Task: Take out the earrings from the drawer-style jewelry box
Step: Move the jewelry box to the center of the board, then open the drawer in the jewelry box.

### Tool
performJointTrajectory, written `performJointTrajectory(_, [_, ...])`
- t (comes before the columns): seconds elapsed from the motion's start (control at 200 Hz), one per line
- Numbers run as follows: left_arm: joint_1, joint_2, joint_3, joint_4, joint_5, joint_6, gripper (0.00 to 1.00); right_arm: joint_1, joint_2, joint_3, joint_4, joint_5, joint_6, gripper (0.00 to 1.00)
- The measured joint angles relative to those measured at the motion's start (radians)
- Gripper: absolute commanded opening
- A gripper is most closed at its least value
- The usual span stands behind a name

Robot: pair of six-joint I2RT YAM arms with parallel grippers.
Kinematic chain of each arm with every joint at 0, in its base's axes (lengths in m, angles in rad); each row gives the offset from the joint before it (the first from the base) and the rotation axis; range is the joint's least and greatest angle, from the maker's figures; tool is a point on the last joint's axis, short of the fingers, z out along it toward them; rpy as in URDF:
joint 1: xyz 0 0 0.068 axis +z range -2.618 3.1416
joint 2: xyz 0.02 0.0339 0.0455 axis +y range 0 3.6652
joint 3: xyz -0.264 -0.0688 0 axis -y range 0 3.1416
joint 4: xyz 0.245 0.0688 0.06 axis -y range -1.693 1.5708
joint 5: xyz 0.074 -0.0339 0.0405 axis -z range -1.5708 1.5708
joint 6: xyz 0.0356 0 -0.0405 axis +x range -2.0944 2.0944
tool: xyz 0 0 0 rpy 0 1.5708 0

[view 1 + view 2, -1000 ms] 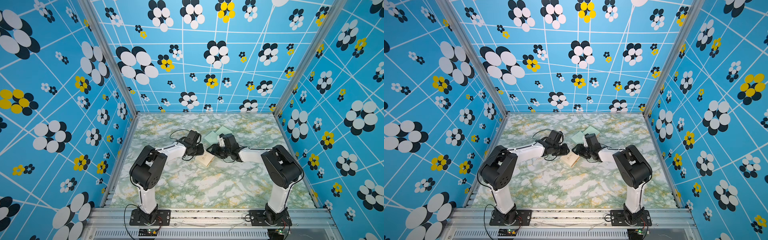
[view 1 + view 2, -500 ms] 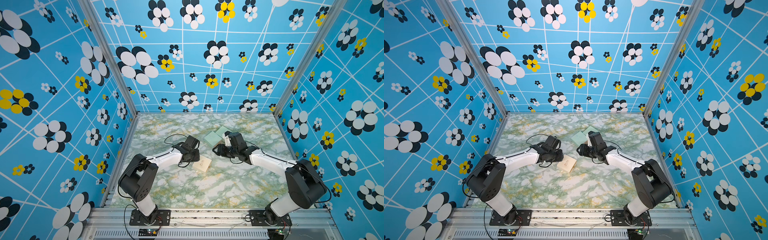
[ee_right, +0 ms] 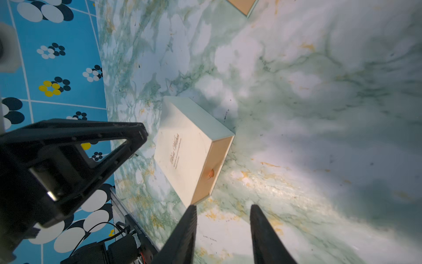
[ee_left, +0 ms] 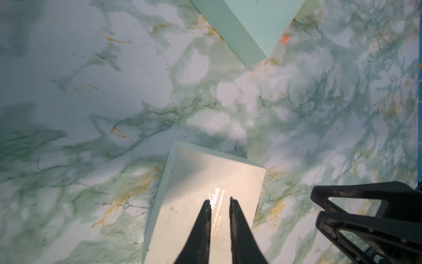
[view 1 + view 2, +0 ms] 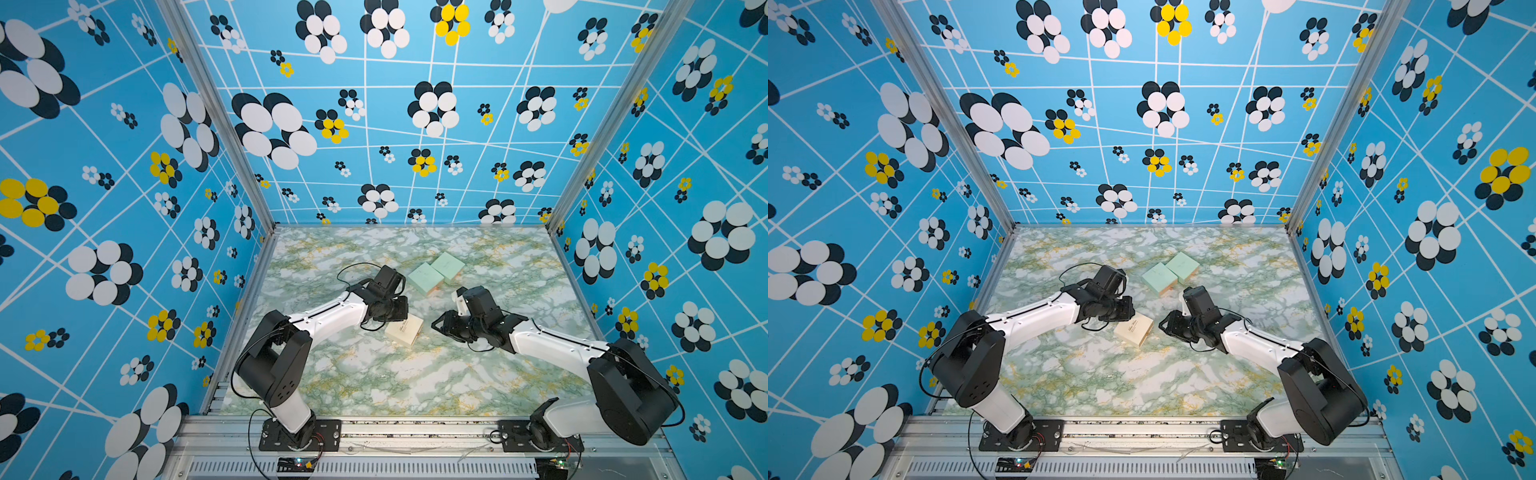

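1. Earrings: none shows in any view. I judge they sit inside the cream drawer-style jewelry box [image 3: 187, 146], whose drawer looks fully pushed in.
2. That box lies flat, directly beneath the left gripper [image 4: 220, 202] and just ahead of the right gripper [image 3: 223, 207], with its tan drawer end turned toward the right one.
3. The left gripper's jaws are nearly together, with a thin gap over the gold lettering and nothing between them. The right gripper's jaws stand moderately apart and empty.
4. Handling, as a judgement: the box is light card and will likely skid on the smooth marble tabletop [image 5: 374, 374], so press or pinch the sleeve while drawing the drawer out.
5. The hold for that is the small orange pull tab [image 3: 211, 173] on the drawer end, which is tiny and easy to miss.
6. The earrings should be featherlight, hard and slippery, so they call for a fine fingertip pinch or tipping out.
7. Hard to tell: whether the left tips touch the lid. In both top views the wrists hide the fingertips.
8. One mint-green box [image 5: 424, 277] and a second mint-green box [image 5: 447, 266] lie beyond both grippers. Their contents are unseen.
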Motion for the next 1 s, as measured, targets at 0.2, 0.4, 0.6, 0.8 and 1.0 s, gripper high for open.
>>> performJointTrajectory(0.2, [-0.026, 0.0, -0.055, 0.015, 0.015, -0.022, 0.04, 0.047, 0.064, 0.0, 0.074, 0.0, 0.041, 0.34])
performJointTrajectory(0.4, [-0.026, 0.007, -0.066, 0.013, 0.01, -0.023, 0.0, 0.052, 0.127, 0.0, 0.092, 0.001, 0.066, 0.32])
performJointTrajectory(0.6, [-0.026, 0.007, -0.068, 0.014, 0.003, -0.025, 0.0, 0.052, 0.137, 0.0, 0.112, 0.001, 0.074, 0.3])
performJointTrajectory(0.8, [-0.026, 0.011, -0.073, 0.023, 0.003, -0.025, 0.0, 0.052, 0.158, 0.011, 0.13, 0.0, 0.082, 0.28])
performJointTrajectory(1.0, [-0.026, 0.019, -0.073, 0.041, 0.003, -0.025, 0.0, 0.052, 0.175, 0.011, 0.148, 0.0, 0.092, 0.27])
